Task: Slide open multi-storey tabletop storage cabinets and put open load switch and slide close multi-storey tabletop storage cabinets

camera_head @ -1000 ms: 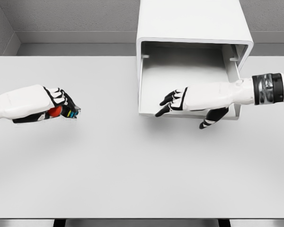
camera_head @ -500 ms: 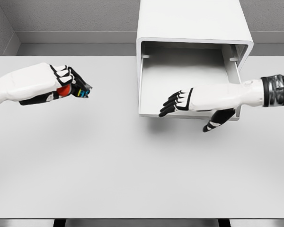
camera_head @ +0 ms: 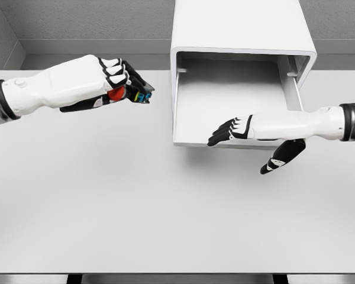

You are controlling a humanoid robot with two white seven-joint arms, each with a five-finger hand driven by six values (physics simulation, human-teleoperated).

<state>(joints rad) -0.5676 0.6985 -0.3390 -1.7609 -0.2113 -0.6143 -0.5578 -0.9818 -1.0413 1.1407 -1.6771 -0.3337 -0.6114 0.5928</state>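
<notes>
Head view: I see my left robot hand [camera_head: 109, 80] raised above the white tabletop [camera_head: 136, 201], fingers clamped on the load switch [camera_head: 132, 93], a dark block with a red part, just left of the storage cabinet [camera_head: 242, 35]. The drawer [camera_head: 225, 100] stands slid open. My right robot hand [camera_head: 254, 131] hovers at the drawer's front edge, fingers extended and holding nothing.

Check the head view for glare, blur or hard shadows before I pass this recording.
Head view: even, soft light and no glare on the white table; faint soft shadows under both arms; the drawer interior is shaded but readable; edges stay sharp, and the switch in the left robot hand is small, its details unclear.
</notes>
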